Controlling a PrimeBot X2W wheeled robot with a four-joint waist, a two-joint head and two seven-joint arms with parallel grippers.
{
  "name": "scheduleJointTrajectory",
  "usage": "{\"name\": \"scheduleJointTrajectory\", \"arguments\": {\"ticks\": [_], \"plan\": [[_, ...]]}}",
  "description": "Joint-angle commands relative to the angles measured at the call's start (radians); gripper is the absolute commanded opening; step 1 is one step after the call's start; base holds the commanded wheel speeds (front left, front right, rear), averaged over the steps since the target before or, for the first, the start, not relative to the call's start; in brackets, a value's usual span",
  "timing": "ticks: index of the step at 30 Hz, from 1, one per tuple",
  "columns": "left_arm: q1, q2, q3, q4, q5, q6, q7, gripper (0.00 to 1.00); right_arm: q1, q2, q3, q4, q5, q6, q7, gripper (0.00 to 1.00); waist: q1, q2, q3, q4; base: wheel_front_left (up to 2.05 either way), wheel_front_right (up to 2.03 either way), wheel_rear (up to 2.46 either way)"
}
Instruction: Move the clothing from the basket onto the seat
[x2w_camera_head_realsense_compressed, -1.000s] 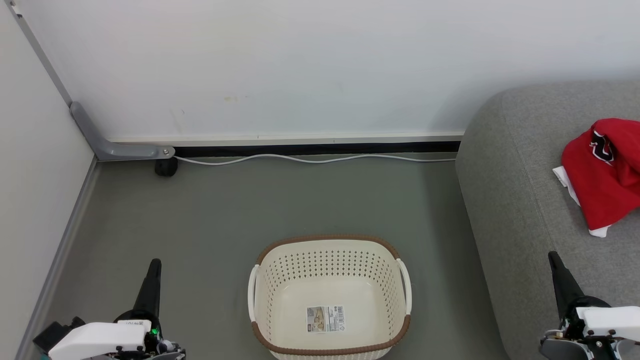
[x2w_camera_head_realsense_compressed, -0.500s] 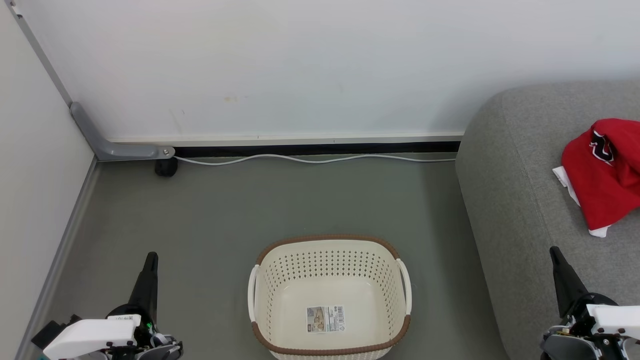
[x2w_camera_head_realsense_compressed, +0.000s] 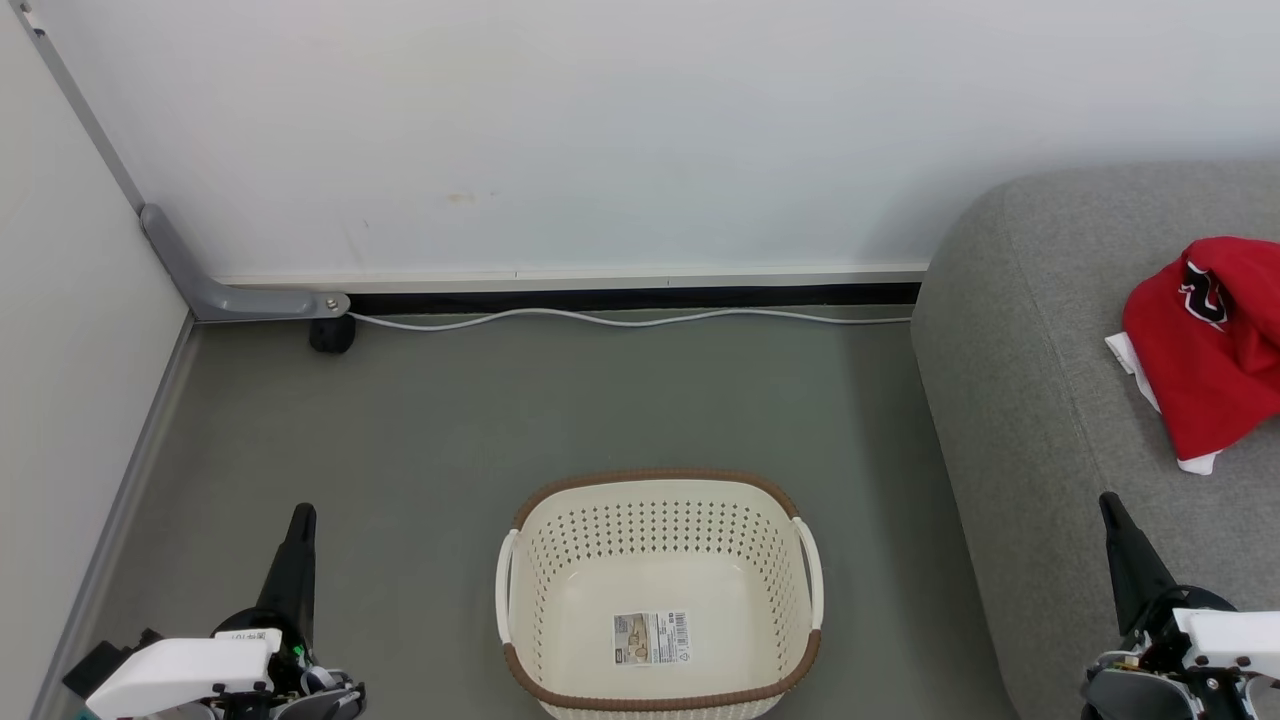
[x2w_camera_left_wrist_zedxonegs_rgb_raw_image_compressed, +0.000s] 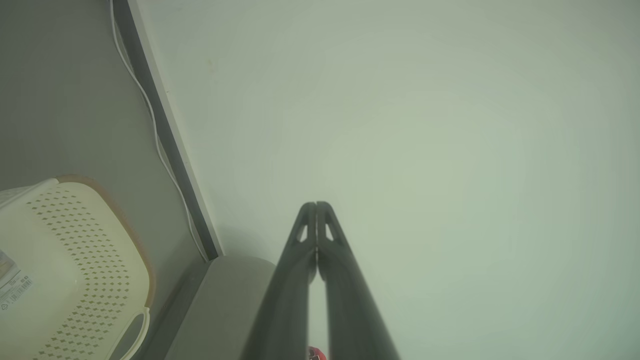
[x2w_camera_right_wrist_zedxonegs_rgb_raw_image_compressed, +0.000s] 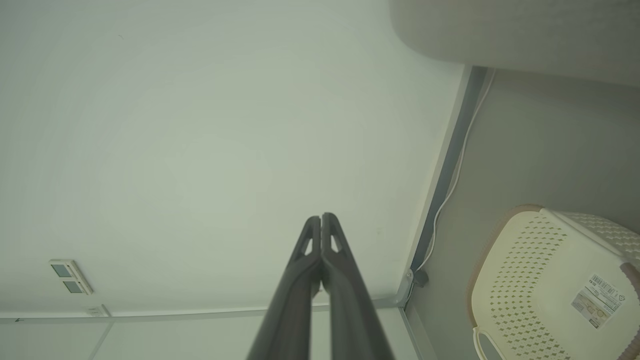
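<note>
Red clothing (x2w_camera_head_realsense_compressed: 1205, 350) lies bunched on the grey seat (x2w_camera_head_realsense_compressed: 1040, 420), to the robot's right, cut off by the head view's edge. Its long axis runs roughly away from the robot, with the black-and-white emblem at the far end and white trim at the near end. You can see the basket (x2w_camera_head_realsense_compressed: 655, 476) on the floor, well apart from it, longer side to side. The left gripper (x2w_camera_head_realsense_compressed: 301, 512) and right gripper (x2w_camera_head_realsense_compressed: 1106, 500) point forward, fingers pressed together, holding nothing.
</note>
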Motion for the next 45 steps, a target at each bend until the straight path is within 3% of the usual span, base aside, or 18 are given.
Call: {"name": "scheduleJointTrajectory", "arguments": {"ticks": [1,45], "plan": [[-0.058,0.018,0.033,-0.029,-0.004,-0.001,0.006,0.00,-0.035,-0.010,0.016,-0.031,0.011,0.004,0.008,0.00,0.0000,-0.0001,0.000,0.000,0.00,0.00,0.00],[-0.058,0.018,0.032,-0.029,-0.004,-0.001,0.006,0.00,-0.035,-0.010,0.016,-0.031,0.011,0.004,0.008,0.00,0.0000,-0.0001,0.000,0.000,0.00,0.00,0.00]]}}
